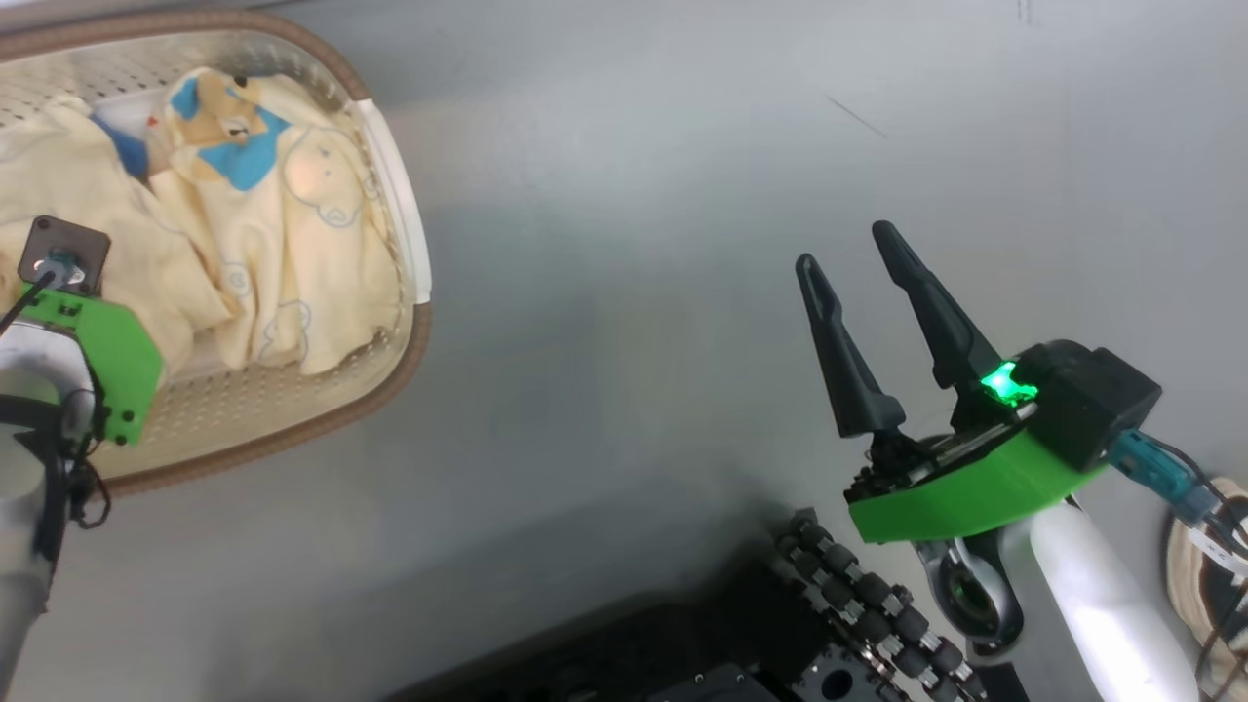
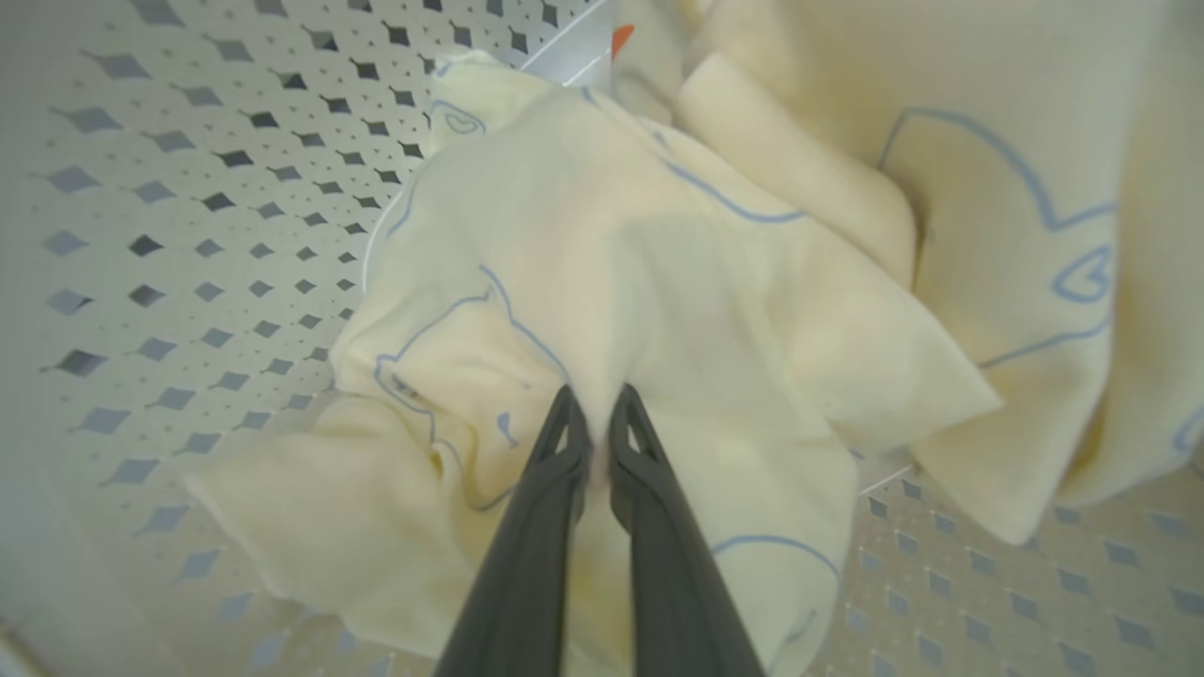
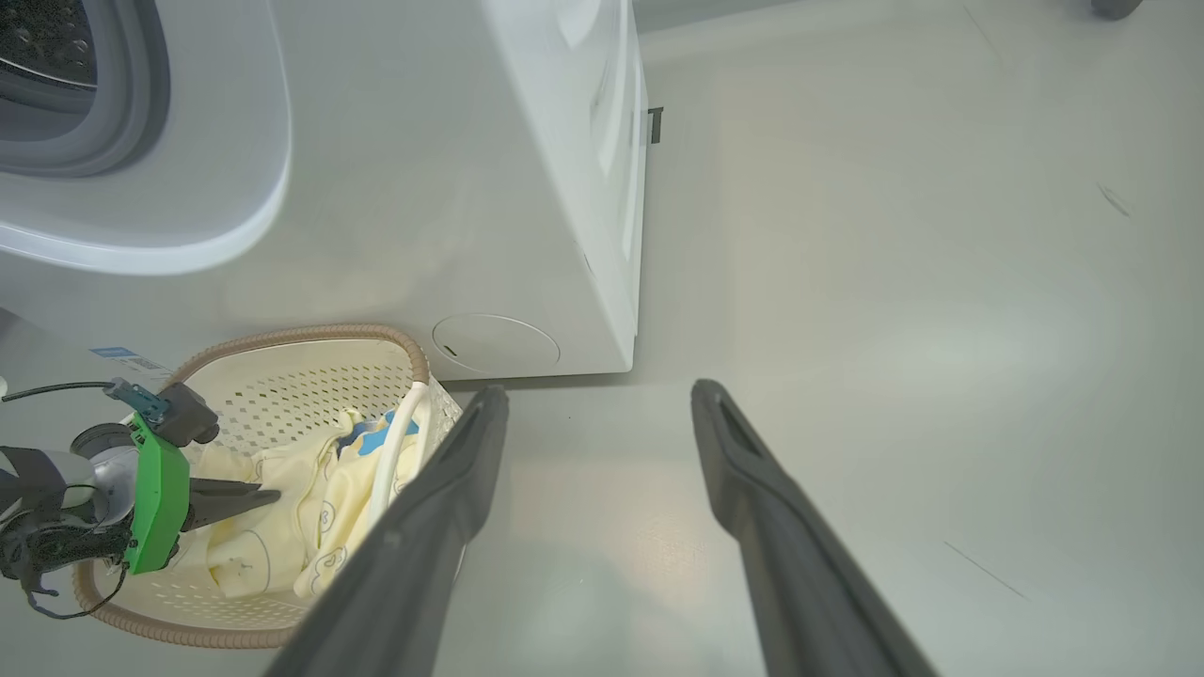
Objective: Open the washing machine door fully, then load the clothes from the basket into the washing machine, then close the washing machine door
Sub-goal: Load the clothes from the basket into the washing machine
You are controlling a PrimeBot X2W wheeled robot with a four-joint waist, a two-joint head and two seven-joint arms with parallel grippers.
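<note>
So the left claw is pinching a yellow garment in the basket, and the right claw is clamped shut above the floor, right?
Not quite: the right gripper is open, its fingers spread wide, as the right wrist view shows. The left gripper does pinch a yellow garment in the basket.

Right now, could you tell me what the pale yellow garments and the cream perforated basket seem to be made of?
The pale yellow garments look like soft, matte cloth, probably cotton: they crumple into folds. The cream perforated basket looks like smooth moulded plastic, by its even punched holes.
</note>
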